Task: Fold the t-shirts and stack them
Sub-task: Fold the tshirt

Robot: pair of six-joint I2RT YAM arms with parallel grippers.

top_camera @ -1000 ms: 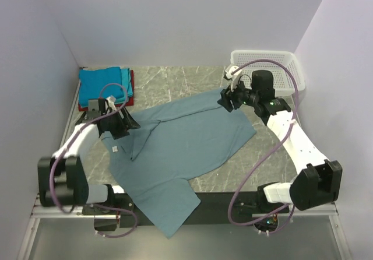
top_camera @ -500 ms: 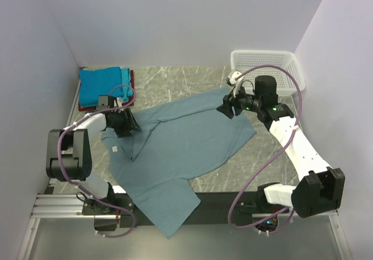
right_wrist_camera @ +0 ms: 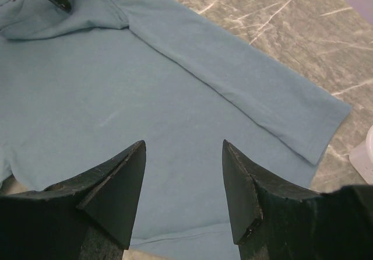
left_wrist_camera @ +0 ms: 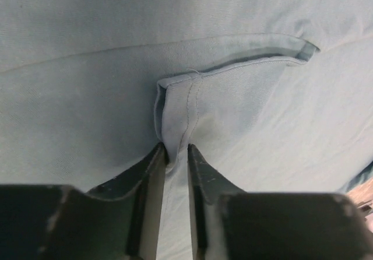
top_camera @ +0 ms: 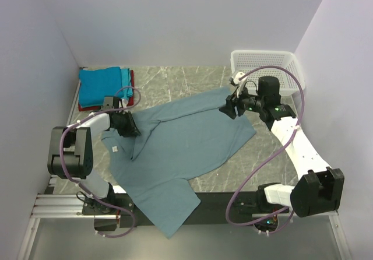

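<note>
The large grey-blue t-shirt (top_camera: 180,143) lies spread and crumpled across the table, its white tag (top_camera: 115,148) near the left edge. My left gripper (top_camera: 131,126) is down on its upper left part; in the left wrist view the fingers (left_wrist_camera: 176,149) stand narrow, pinching a raised seam fold of the cloth (left_wrist_camera: 178,108). Over the shirt's far right corner hovers my right gripper (top_camera: 229,105), its jaws (right_wrist_camera: 183,146) wide apart above flat cloth (right_wrist_camera: 145,85) and holding nothing. Folded bright blue, teal and red t-shirts (top_camera: 104,86) are stacked at the back left.
A white mesh basket (top_camera: 268,67) stands at the back right, just behind the right arm. The shirt's lower part hangs over the near table edge (top_camera: 169,222). Walls close in on the left, the back and the right. Bare marble table (top_camera: 256,161) shows to the right of the shirt.
The left gripper has narrowed from wide open onto a fold of the shirt and its arm has settled lower. The right gripper shifted slightly toward the near table edge and stays open.
</note>
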